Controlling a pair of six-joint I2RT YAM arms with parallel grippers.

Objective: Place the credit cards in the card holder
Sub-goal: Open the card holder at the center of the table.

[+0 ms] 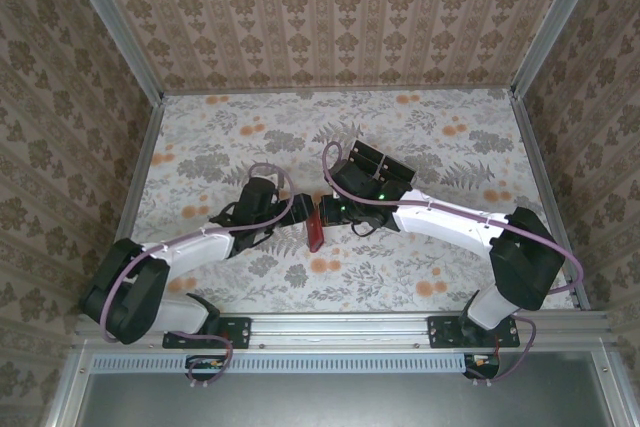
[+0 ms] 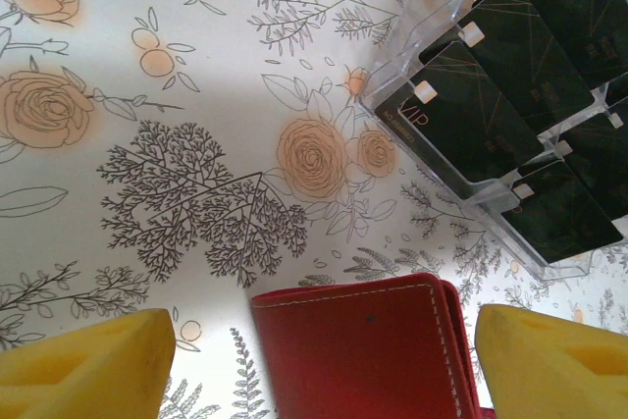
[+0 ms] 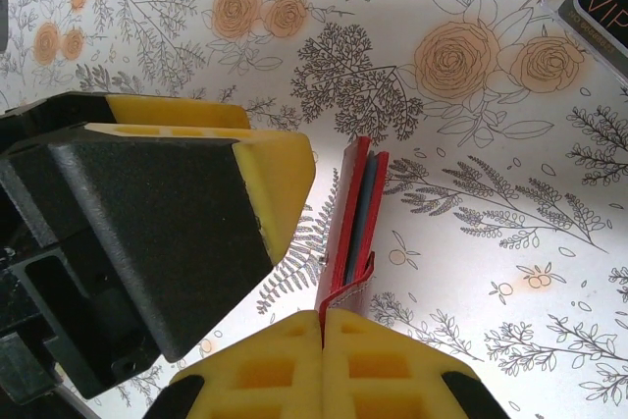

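Observation:
The red card holder (image 1: 314, 230) stands on edge at mid-table between the two arms. My right gripper (image 3: 322, 326) is shut on its lower corner by the snap tab, and a grey-blue inside shows between the red flaps (image 3: 355, 205). My left gripper (image 2: 324, 326) is open, its yellow fingers (image 2: 93, 365) standing either side of the card holder (image 2: 363, 350) with a gap on each side. One left finger (image 3: 280, 159) sits just left of the card holder in the right wrist view. Several black glossy credit cards (image 2: 466, 115) rest in a clear slotted tray (image 2: 392, 71).
The clear tray (image 1: 380, 169) sits just behind the right gripper (image 1: 330, 213), farther from the left gripper (image 1: 296, 209). Patterned walls enclose the flowered table on three sides. Bare tabletop lies at the far left, far right and front.

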